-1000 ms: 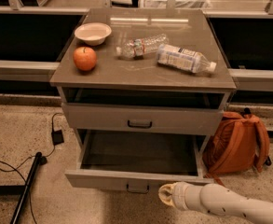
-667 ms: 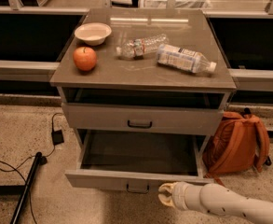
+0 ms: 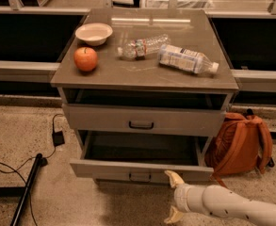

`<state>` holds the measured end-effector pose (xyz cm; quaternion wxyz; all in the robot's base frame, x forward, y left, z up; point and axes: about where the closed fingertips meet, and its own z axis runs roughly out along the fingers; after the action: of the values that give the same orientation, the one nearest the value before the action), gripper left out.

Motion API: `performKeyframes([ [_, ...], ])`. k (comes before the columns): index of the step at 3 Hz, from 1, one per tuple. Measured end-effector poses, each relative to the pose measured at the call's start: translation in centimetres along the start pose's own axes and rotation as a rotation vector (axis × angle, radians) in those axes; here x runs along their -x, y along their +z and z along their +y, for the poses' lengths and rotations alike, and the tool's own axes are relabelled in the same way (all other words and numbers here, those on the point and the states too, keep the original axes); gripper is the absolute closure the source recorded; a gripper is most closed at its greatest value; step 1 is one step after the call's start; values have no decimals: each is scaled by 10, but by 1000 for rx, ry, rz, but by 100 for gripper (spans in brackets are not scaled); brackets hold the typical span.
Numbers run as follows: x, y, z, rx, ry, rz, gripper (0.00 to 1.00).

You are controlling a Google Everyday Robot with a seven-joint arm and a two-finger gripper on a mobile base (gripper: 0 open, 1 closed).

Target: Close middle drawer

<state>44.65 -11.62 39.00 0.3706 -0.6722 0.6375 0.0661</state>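
The middle drawer is pulled out of the grey cabinet, with its inside showing and a small dark bar handle at the centre of its front. My gripper comes in from the lower right on a white arm. It is open and sits just in front of the drawer front, right of the handle. Its upper fingertip is over the front's face. The top drawer above stands slightly out. The lowest drawer is hidden under the middle one.
On the cabinet top lie a white bowl, an orange-red apple and two plastic bottles. An orange backpack leans by the cabinet's right side. Cables and a black pole lie on the floor at left.
The middle drawer has slid a little way into the cabinet. My gripper's upper finger has come up against the drawer front.
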Motion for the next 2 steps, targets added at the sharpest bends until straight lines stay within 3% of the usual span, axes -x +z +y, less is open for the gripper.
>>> performKeyframes([
  [2,3,5,-6,23,-7,4,0],
])
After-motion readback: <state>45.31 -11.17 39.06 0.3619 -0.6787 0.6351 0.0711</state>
